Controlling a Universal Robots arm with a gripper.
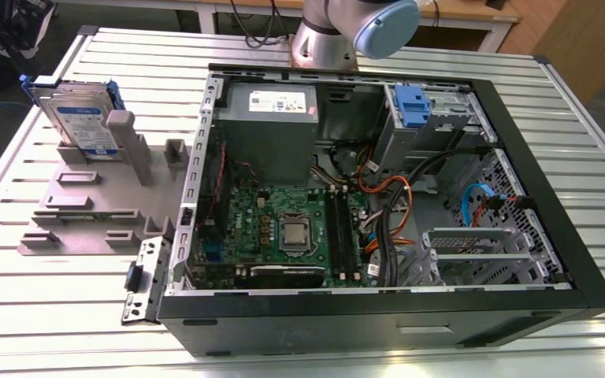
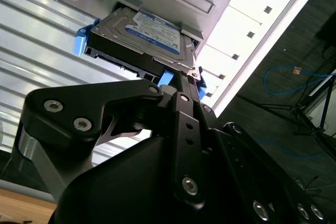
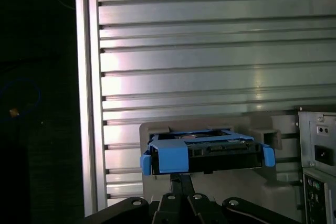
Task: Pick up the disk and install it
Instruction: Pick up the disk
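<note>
**Disk (image 1: pixel 76 118) upright in its stand (image 1: pixel 82 213)**

It stands on edge on the slatted metal table (image 1: pixel 29 315), beside the open case (image 1: pixel 554 213); dark floor (image 3: pixel 37 103) lies beyond. My claw (image 3: pixel 181 182) points at it from apart; the claw is closed.

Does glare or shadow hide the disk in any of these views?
No. Exterior view: even light, disk clear, soft sheen on the table slats. Second wrist view: table edge blown out white, disk label visible. First wrist view: glare patch on the slats, darkness off the table's side, disk evenly lit.
</note>
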